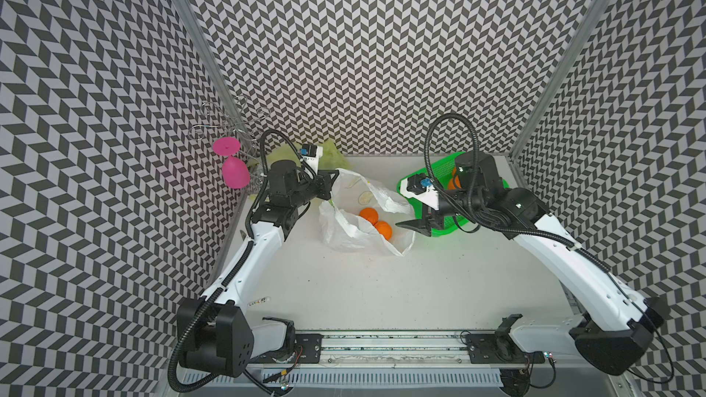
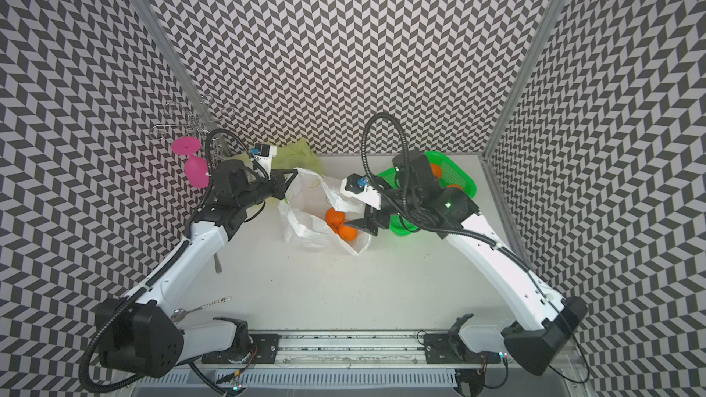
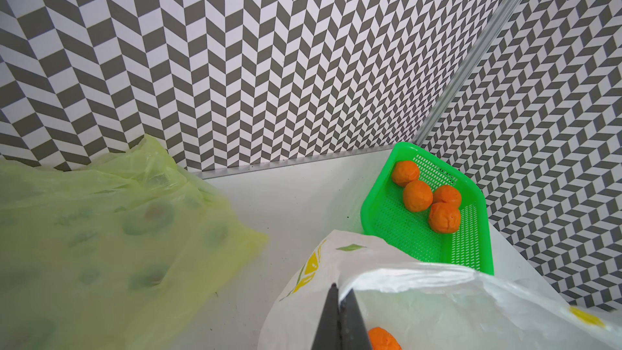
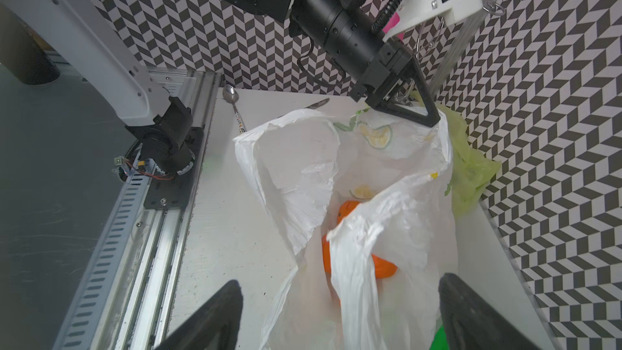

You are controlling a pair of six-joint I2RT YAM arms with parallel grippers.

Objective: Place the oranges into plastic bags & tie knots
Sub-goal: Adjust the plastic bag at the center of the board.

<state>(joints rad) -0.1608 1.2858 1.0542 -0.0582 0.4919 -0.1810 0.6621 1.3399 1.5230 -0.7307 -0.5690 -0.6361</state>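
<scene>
Right wrist view: the left gripper (image 4: 433, 119) is pinching up the rim of the white bag (image 4: 303, 170) to keep it open for oranges (image 4: 383, 269), while the right gripper (image 4: 338, 292) is hovering spread above.

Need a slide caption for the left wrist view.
Shut left end effector pinches white bag; four oranges sit in green basket.

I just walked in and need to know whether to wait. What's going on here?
The two arms are bagging oranges. The left gripper is shut on the rim of the white lemon-print bag, holding its mouth up. The right gripper hangs open and empty over that mouth. At least two oranges lie inside the bag. Four other oranges sit in the green basket. The bag's handles are not tied yet. The yellow-green bag lies crumpled farther back.
</scene>
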